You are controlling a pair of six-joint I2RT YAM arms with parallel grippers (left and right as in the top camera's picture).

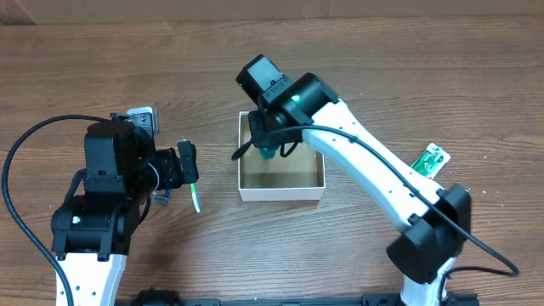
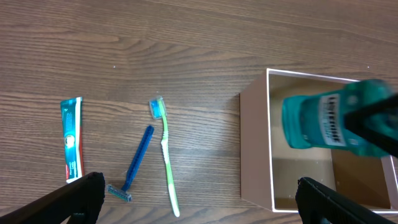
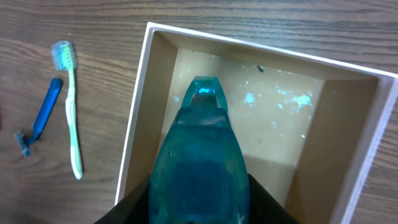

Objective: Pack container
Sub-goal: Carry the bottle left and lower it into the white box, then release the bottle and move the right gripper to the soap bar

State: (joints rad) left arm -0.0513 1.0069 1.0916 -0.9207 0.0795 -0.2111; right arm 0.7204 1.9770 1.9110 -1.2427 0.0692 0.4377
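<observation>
Overhead, the right gripper (image 1: 270, 149) is hanging over the container (image 1: 280, 194), which is sitting mid-frame on the wooden table (image 1: 382, 68). Its fingers are clamping a teal mouthwash bottle (image 3: 199, 168) over the box's upper-left part. The left gripper (image 2: 200, 198) is hovering spread wide and empty above a green toothbrush (image 2: 166, 155), a blue razor (image 2: 135, 165) and a toothpaste tube (image 2: 72, 140).

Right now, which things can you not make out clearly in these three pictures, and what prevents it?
- Overhead: the right gripper covers most of the teal bottle; whether it touches the floor of the container is unclear.
- Overhead: the left arm hides parts of the razor and toothbrush.
- Left wrist: the bottle's label is blurred, unreadable.
- Overhead: the green packet is too small to identify.
</observation>
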